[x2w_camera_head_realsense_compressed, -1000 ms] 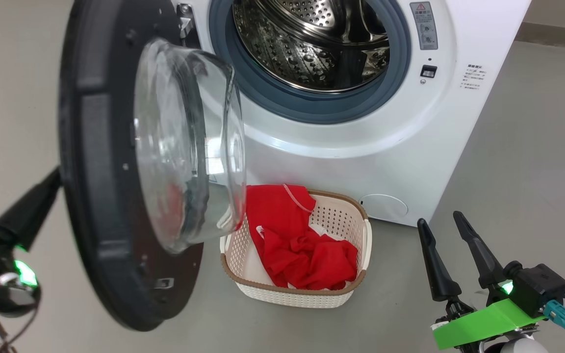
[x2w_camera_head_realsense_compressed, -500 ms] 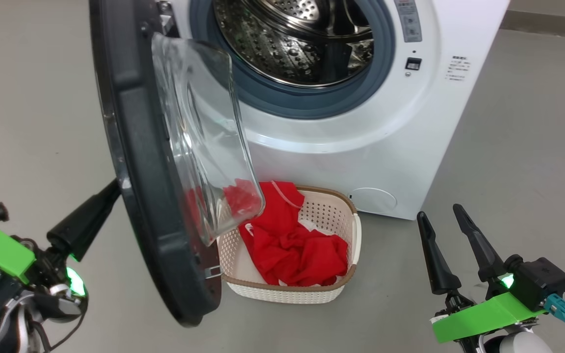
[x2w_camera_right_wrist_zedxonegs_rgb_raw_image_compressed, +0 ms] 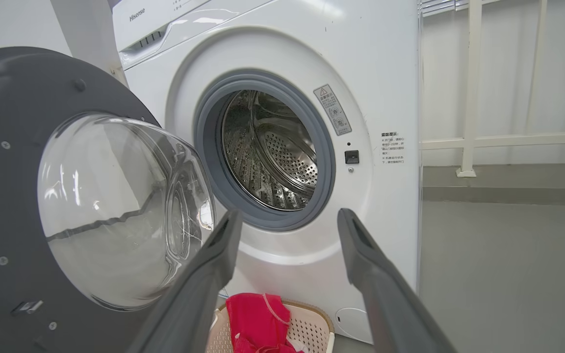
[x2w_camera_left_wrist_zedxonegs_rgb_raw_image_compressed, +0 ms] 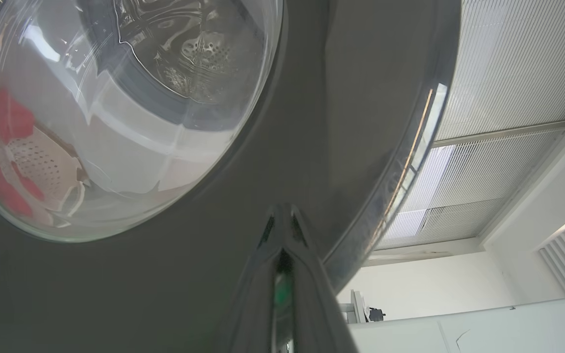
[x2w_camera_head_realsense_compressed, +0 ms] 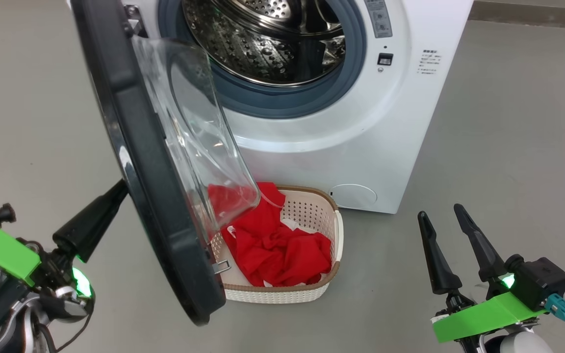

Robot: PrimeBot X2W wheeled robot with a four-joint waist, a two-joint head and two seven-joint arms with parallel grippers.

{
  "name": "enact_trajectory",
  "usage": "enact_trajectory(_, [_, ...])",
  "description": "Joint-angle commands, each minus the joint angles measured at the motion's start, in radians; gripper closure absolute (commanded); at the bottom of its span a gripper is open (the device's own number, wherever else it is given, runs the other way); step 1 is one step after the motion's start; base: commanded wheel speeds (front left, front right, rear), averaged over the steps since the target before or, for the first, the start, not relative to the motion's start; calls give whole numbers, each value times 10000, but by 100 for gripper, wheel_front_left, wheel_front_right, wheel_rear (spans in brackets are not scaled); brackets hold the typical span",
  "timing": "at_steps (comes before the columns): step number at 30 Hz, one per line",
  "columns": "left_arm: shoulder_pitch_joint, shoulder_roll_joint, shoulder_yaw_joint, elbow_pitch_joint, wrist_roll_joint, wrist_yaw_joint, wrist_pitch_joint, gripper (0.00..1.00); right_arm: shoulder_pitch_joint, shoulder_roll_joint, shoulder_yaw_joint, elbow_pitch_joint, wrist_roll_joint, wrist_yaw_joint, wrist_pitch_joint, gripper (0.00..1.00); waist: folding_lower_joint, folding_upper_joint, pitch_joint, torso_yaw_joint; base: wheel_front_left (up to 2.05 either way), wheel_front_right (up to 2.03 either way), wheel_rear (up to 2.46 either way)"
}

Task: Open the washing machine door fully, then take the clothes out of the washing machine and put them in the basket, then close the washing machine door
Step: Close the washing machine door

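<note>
The washing machine (x2w_camera_head_realsense_compressed: pixel 361 137) stands with its steel drum (x2w_camera_head_realsense_compressed: pixel 263 44) showing no laundry. The washing machine door (x2w_camera_head_realsense_compressed: pixel 135 162) hangs partly swung, seen nearly edge-on, and its glass window (x2w_camera_head_realsense_compressed: pixel 199 147) bulges toward the opening. My left gripper (x2w_camera_head_realsense_compressed: pixel 121 187) is shut, its tips against the door's outer face (x2w_camera_left_wrist_zedxonegs_rgb_raw_image_compressed: pixel 312 122). The red clothes (x2w_camera_head_realsense_compressed: pixel 272 245) lie piled in the cream basket (x2w_camera_head_realsense_compressed: pixel 334 235) on the floor below the opening. My right gripper (x2w_camera_head_realsense_compressed: pixel 439 211) stays open and holds nothing at the lower right; it points toward the drum (x2w_camera_right_wrist_zedxonegs_rgb_raw_image_compressed: pixel 272 152) from well back.
Grey floor (x2w_camera_head_realsense_compressed: pixel 508 122) spreads to the right of the machine and around the basket. A white railing (x2w_camera_right_wrist_zedxonegs_rgb_raw_image_compressed: pixel 469 98) and a low kerb stand behind the machine on its right. The door's lower edge hangs just left of the basket.
The door has swung from broadside to nearly edge-on, toward the machine's opening, with my shut left gripper following behind it. The head camera has shifted too. My right gripper has kept its place.
</note>
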Motion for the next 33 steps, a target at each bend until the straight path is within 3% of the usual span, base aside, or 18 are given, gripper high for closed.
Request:
enact_trajectory(1, [-35, 182, 218, -249, -172, -96, 14, 100, -427, -11, 219, -240, 72, 75, -63, 0, 0, 0, 14, -41, 0, 0, 0])
enact_trajectory(6, [80, 198, 377, -235, -181, -245, -198, 99, -431, -11, 168, -254, 75, 75, -63, 0, 0, 0, 50, -38, 0, 0, 0])
enact_trajectory(7, [100, 247, 420, -242, -91, -342, -289, 30, -431, -11, 168, -256, 76, 75, -63, 0, 0, 0, 56, -28, 0, 0, 0])
enact_trajectory(8, [119, 287, 472, -234, -20, -465, -379, 0, -431, -11, 176, -260, 78, 75, -63, 0, 0, 0, 62, -17, 0, 0, 0])
enact_trajectory(11, [203, 596, 656, -258, 650, -1210, -1019, 0, -433, -11, 234, -261, 84, 75, -63, 0, 0, 0, 87, 16, 0, 0, 0])
enact_trajectory(16, [627, 1284, 607, -40, 3261, -2921, -3189, 0, -465, -11, 253, -269, 70, 75, -63, 0, 0, 0, 151, 71, 0, 0, 0])
enact_trajectory(19, [905, 1685, 321, 200, 5104, -3495, -4799, 0, -491, -11, 252, -263, 68, 75, -63, 0, 0, 0, 179, 112, 0, 0, 0])
enact_trajectory(23, [1306, 2033, -414, 480, 7011, -3722, -6956, 0, -507, -11, 234, -250, 58, 75, -63, 0, 0, 0, 185, 165, 0, 0, 0])
enact_trajectory(29, [1728, 2534, -1696, 1119, 9043, -3761, -9717, 0, -497, -11, 317, -243, 29, 75, -63, 0, 0, 0, 187, 225, 0, 0, 0])
enact_trajectory(33, [1822, 2424, -2068, 1547, 9869, -3756, -10645, 0, -490, -10, 390, -229, 42, 75, -63, 0, 0, 0, 165, 210, 0, 0, 0])
